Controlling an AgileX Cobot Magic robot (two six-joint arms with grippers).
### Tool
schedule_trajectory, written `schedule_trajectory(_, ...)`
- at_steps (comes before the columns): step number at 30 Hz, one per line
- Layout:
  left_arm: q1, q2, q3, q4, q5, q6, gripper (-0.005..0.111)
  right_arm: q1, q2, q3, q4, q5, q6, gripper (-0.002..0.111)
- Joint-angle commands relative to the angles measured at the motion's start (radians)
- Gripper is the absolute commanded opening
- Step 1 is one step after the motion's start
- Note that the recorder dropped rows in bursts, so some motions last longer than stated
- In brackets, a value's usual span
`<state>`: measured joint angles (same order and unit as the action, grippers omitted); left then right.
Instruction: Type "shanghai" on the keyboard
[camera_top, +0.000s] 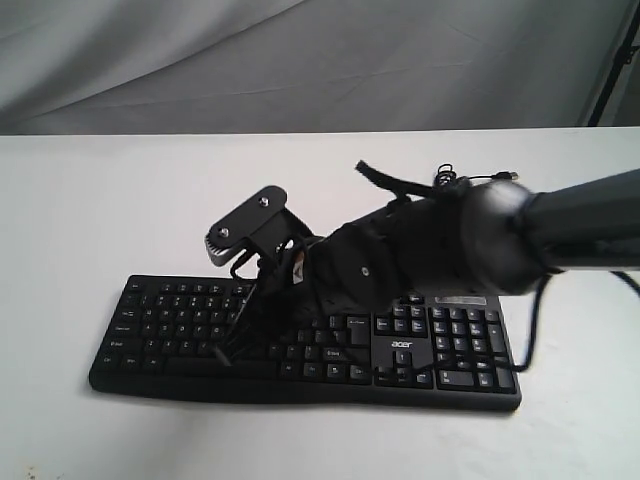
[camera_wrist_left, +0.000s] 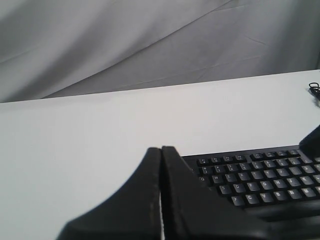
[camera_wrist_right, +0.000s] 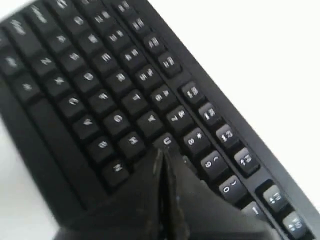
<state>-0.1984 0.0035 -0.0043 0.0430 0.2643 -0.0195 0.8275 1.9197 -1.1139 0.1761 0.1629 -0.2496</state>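
closed right hand (camera_wrist_right: 161, 152) hovers low over the keyboard (camera_wrist_right: 90, 95)

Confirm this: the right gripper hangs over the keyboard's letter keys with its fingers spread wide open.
Not quite. The right gripper is shut, its fingers pressed together, as the right wrist view shows. It does hang over the letter keys of the keyboard.
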Motion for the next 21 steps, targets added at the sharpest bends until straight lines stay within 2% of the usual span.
schedule_trajectory(1,-0.004,-0.003,0.004,0.001,-0.005,-0.003,0.0,0.078,-0.248,0.202,-0.069,-0.22,0.004,0.0)
schedule_trajectory(6,-0.004,-0.003,0.004,0.001,-0.005,-0.003,0.0,0.15,-0.519,0.53,-0.063,-0.52,0.065,0.0)
schedule_trajectory(10,-0.004,-0.003,0.004,0.001,-0.005,-0.003,0.0,0.159,-0.647,0.704,-0.011,-0.532,0.07,0.0)
schedule_trajectory(16,-0.004,-0.003,0.004,0.001,-0.005,-0.003,0.0,0.159,-0.78,0.863,0.051,-0.539,0.07,0.0)
schedule_trajectory(21,-0.004,-0.003,0.004,0.001,-0.005,-0.003,0.0,0.159,-0.96,1.018,0.051,-0.637,0.07,0.0)
